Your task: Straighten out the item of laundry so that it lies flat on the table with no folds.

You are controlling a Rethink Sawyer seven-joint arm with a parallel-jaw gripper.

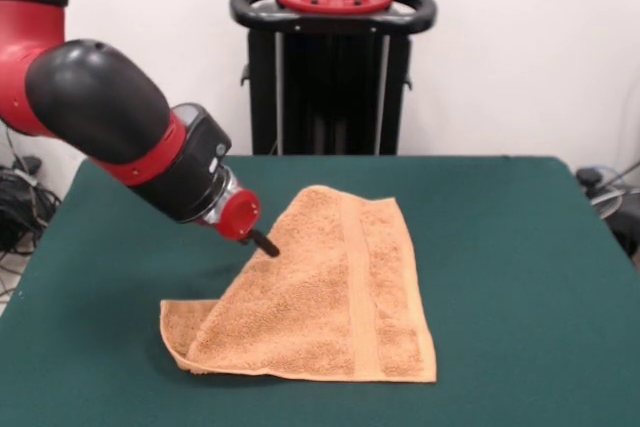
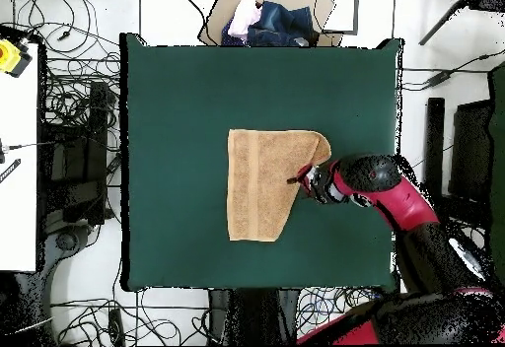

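The orange-tan towel [image 1: 330, 297] lies near the middle of the green table [image 1: 520, 267]. It is folded over on a slant, so it shows a sloping edge and a woven band running down it. A lower layer sticks out at its front left corner [image 1: 178, 325]. My gripper [image 1: 266, 244] shows as a short black tip below a red collar and touches the towel's sloping edge. In the overhead view the towel [image 2: 258, 185] has its slanted edge on the right, and the gripper [image 2: 295, 178] meets that edge. It does not hold the cloth.
The robot's pedestal [image 1: 333, 57] stands behind the table's far edge. In the overhead view a cardboard box of clothes [image 2: 271, 18] sits beyond the table's top edge, a white bench [image 2: 15, 146] stands to the left, and cables lie on the floor.
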